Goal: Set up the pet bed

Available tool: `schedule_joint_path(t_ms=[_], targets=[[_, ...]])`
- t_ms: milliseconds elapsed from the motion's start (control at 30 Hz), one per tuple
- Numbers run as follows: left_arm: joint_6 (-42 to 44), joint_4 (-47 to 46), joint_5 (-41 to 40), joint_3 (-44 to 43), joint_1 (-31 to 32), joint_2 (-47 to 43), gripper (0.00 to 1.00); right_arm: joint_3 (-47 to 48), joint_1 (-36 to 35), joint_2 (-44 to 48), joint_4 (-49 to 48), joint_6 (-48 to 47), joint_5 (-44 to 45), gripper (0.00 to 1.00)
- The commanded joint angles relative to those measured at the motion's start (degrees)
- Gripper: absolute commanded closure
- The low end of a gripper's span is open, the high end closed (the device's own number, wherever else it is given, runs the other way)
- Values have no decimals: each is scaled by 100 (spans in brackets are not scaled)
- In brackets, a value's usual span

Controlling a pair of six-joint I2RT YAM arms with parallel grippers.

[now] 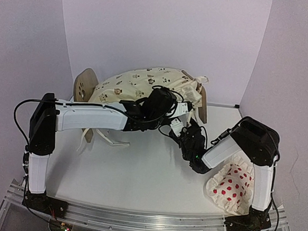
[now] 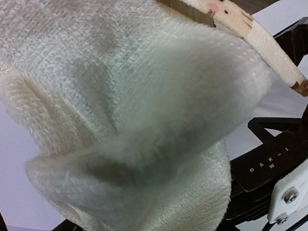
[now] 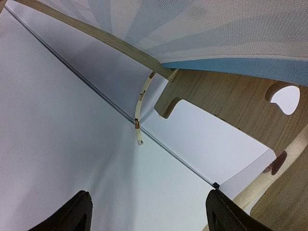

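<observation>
The pet bed stands at the back of the table, its left end board (image 1: 85,84) and right end board (image 1: 203,111) showing. A cream animal-print cushion (image 1: 140,83) is draped over it. My left gripper (image 1: 163,103) is at the cushion's near edge, shut on bunched fabric. The cushion's fleecy underside (image 2: 120,96) fills the left wrist view and hides the fingers. My right gripper (image 1: 182,129) (image 3: 151,214) is open and empty, low beside the right end board (image 3: 240,101), looking up under the striped base (image 3: 216,29).
A red-dotted white pillow (image 1: 232,188) lies at the near right, behind my right arm. Cushion tie straps (image 3: 139,110) (image 2: 269,48) hang loose from the bed. White walls close in the back and both sides.
</observation>
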State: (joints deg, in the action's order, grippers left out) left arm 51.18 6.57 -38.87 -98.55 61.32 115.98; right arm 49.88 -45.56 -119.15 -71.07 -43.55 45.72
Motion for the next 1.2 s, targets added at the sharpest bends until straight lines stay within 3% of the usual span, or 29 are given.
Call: schedule_joint_path(t_ms=[0, 400, 767, 967, 1167], targets=[[48, -1573, -226, -788, 40, -652, 56, 76, 5, -3, -276, -60, 742, 17], [64, -1580, -226, -797, 30, -615, 56, 507, 23, -265, -276, -311, 1534, 12], [225, -1732, -323, -969, -24, -318, 56, -1568, 29, 382, -275, 1661, -756, 14], [208, -1735, -314, -901, -24, -446, 57, -1853, 667, 642, -276, 2707, -1277, 16], [174, -1733, -298, -792, -30, -558, 57, -1442, 832, 683, -276, 2394, -1372, 15]])
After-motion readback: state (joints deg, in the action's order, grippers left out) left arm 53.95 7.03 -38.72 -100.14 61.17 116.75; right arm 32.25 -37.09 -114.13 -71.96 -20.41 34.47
